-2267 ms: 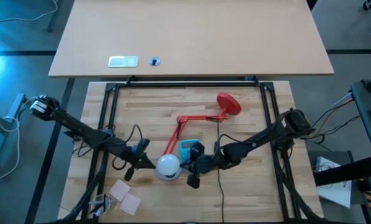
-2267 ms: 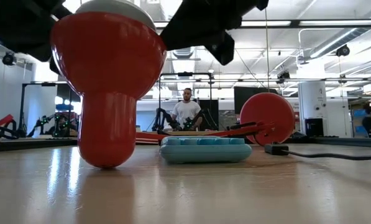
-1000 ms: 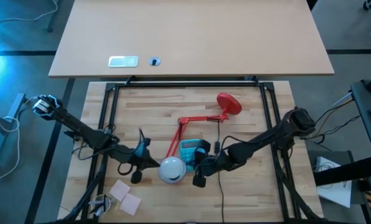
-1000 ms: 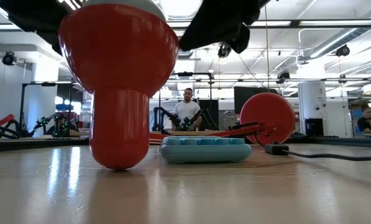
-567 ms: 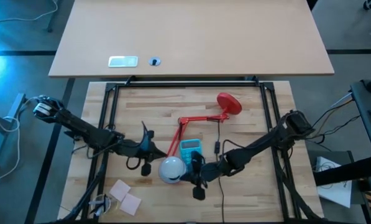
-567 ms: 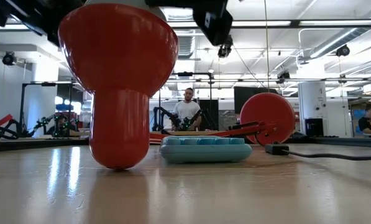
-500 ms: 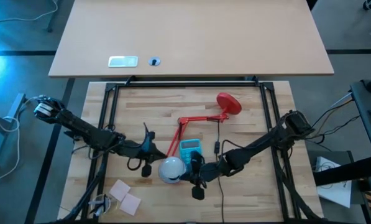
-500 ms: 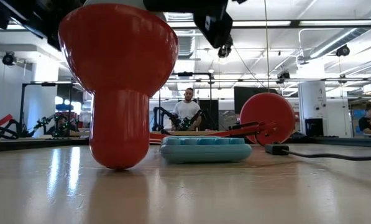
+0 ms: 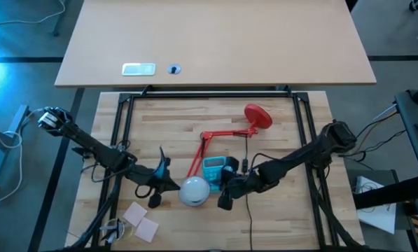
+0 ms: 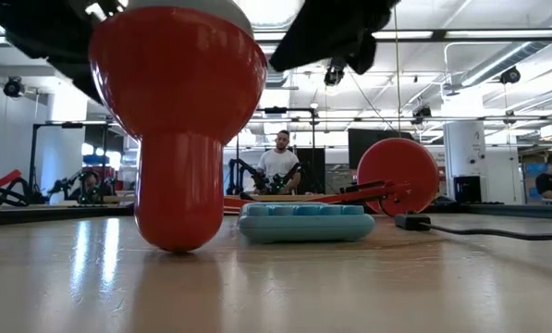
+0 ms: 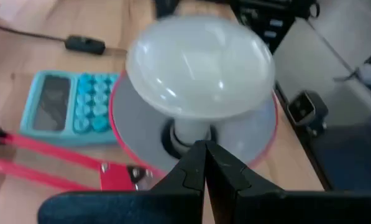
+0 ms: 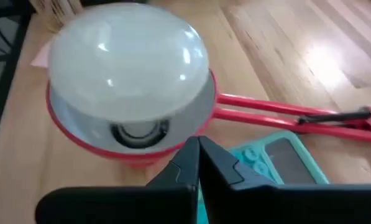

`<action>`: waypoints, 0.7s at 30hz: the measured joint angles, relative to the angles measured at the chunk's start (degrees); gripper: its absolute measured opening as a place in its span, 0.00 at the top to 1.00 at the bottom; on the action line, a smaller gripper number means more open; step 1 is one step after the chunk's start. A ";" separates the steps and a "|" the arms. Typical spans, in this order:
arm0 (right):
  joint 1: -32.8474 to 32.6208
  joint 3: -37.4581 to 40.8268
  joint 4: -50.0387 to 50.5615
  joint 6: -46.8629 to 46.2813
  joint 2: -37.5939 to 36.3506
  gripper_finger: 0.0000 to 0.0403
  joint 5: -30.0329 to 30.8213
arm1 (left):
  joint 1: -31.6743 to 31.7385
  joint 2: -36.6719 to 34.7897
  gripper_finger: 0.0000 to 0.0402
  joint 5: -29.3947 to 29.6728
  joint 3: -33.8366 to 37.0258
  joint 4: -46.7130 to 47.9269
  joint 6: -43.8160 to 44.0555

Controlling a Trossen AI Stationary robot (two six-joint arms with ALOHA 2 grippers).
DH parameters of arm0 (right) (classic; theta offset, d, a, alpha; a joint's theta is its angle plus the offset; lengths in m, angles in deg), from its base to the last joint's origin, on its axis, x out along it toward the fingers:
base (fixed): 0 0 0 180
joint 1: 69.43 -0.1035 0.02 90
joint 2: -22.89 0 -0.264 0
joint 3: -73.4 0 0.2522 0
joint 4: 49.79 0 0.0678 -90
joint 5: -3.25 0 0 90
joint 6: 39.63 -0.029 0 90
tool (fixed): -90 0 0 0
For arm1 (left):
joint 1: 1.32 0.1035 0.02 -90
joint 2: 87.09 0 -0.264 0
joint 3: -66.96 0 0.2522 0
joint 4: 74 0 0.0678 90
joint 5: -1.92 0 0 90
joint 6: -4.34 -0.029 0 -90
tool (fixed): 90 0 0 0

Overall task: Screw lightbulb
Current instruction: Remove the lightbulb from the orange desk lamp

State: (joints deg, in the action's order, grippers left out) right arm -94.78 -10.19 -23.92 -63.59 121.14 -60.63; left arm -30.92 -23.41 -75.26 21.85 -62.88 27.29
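High view: lightbulb (image 9: 193,190) is sitting dome-up in the red lamp shade (image 10: 177,69), near the front middle of the bench (image 9: 279,133), with one gripper on each side.

- Left gripper (image 9: 159,183) is sitting just left of the bulb; right gripper (image 9: 225,194) just right of it. Neither one is gripping the glass, as far as the wrist views show.
- Left wrist view: bulb dome (image 11: 201,65) is standing over the shade's white inside, its neck going down into the socket (image 11: 186,135). Jaws are closed tip to tip just short of the neck, holding nothing.
- Right wrist view: same picture from the other side. Bulb (image 12: 128,59) is looking slightly tilted in the shade (image 12: 107,146); jaws are pressed together, empty, pointing at the shade's rim. Contact with the rim: cannot tell.
- Low view: shade is resting on its narrow neck on the bench, mouth up; both arms are hanging dark above it. Blue calculator (image 10: 306,222) just behind, lamp's round red base (image 10: 397,175) farther back.

Judgement on step: bulb is in the socket but probably not fully threaded; this is looking like a pause between turns, both arms regrasping.

Next move calls for: one pair of jaws opening wide enough to span the dome or neck, closing gently on the glass and twisting, while the other arm steadies the shade so it is not spinning or tipping.

Person in the room behind, far off, not involved.
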 joint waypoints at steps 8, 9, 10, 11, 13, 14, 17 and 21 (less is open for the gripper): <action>-1.36 0.00 -5.81 -1.07 -0.06 1.00 -7.57 | 0.90 -1.05 1.00 10.73 -0.03 3.19 -1.62; -1.62 0.00 -7.76 -1.02 0.20 1.00 -8.75 | 1.47 -1.05 1.00 11.35 -0.03 2.54 -2.46; -1.75 0.00 -9.74 -0.64 0.79 1.00 -9.64 | 2.11 -0.92 1.00 11.67 -0.04 1.57 -3.27; -1.78 -0.02 -12.20 -0.22 1.52 1.00 -10.04 | 2.68 -0.69 1.00 11.68 -0.05 0.67 -4.01; -1.81 -0.09 -14.67 1.48 2.56 1.00 -10.60 | 3.57 -0.05 1.00 10.92 -0.03 -1.42 -5.54; -1.78 -0.04 -15.36 1.80 3.11 1.00 -10.60 | 3.94 0.53 1.00 9.65 -0.03 -3.27 -6.11; -0.86 -0.04 -15.09 1.54 3.85 1.00 -10.60 | 4.28 2.39 1.00 6.55 -0.09 -5.45 -6.37; -0.39 -0.04 -13.22 1.57 3.87 1.00 -10.05 | 3.46 3.34 1.00 5.09 -0.59 -4.20 -3.61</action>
State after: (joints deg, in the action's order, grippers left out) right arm -95.17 -10.23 -37.14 -62.02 125.00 -70.68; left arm -27.46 -20.07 -70.17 21.26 -67.08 23.68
